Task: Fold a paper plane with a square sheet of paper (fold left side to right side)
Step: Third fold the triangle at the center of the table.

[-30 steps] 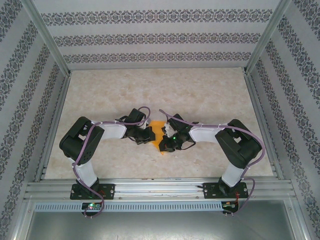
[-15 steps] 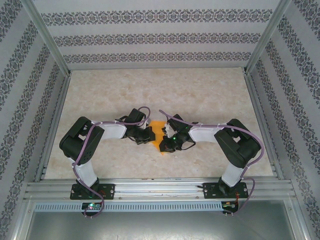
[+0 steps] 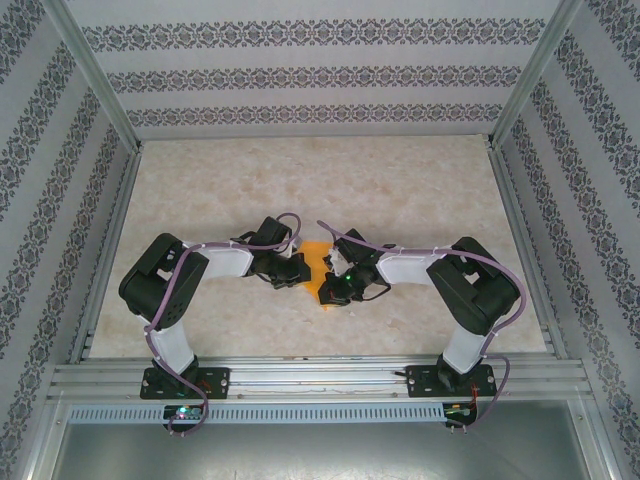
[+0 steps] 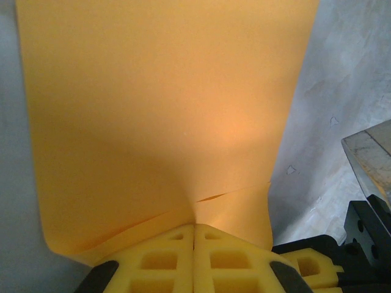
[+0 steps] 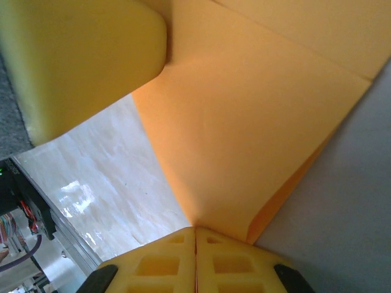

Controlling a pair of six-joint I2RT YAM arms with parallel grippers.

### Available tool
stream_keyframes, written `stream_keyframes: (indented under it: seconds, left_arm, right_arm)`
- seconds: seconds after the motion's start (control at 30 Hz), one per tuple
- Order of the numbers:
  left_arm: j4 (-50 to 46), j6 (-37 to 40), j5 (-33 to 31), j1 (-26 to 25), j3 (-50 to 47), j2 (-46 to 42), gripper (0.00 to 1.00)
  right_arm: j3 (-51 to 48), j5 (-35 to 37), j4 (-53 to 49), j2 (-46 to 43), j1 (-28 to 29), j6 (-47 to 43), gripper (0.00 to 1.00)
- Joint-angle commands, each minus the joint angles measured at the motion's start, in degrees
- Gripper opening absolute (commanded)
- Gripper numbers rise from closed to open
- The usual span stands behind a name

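From above, we see the left gripper (image 3: 298, 270) and right gripper (image 3: 338, 290) meeting over the square sheet of paper (image 3: 316, 258) near the middle of the table (image 3: 420, 180), bare surface all round. In the left wrist view, our fingers (image 4: 159, 262) pinch tight on the sheet's puckered near edge. In the right wrist view, the fingers (image 5: 232, 265) likewise clamp a folded corner.
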Motion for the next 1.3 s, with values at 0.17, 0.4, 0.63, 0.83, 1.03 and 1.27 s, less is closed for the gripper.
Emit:
stream_keyframes:
  seconds: [0.17,0.4,0.63,0.83,1.03,1.27]
  left_arm:
    - [-1.88,0.15,-4.10,-0.59,-0.46,-5.02,0.10]
    - [2.53,-0.48,-4.03,-2.01,-6.91,-12.99,0.08]
    - [11.79,-3.34,-1.44,-6.50,-9.83,-10.97,0.07]
    - [12.30,-3.08,-1.49,-6.92,-7.78,-7.64,0.07]
    - [12.15,-2.82,-1.82,-6.91,-6.31,-4.69,0.07]
    - [11.72,-3.03,-2.59,-6.32,-5.36,-2.27,0.07]
  right_arm:
    - [-1.32,4.02,-5.32,1.60,0.09,-0.69,0.00]
    - [-1.06,7.24,-6.44,1.98,-0.27,-1.04,0.00]
    - [-0.62,9.81,-7.45,2.65,-0.35,-0.87,0.00]
    - [-0.36,10.28,-7.89,2.87,-0.34,-1.03,0.00]
    - [-0.14,10.41,-8.31,2.89,-0.33,-1.38,0.00]
    - [0.17,10.78,-9.49,3.11,-0.31,-2.08,0.00]
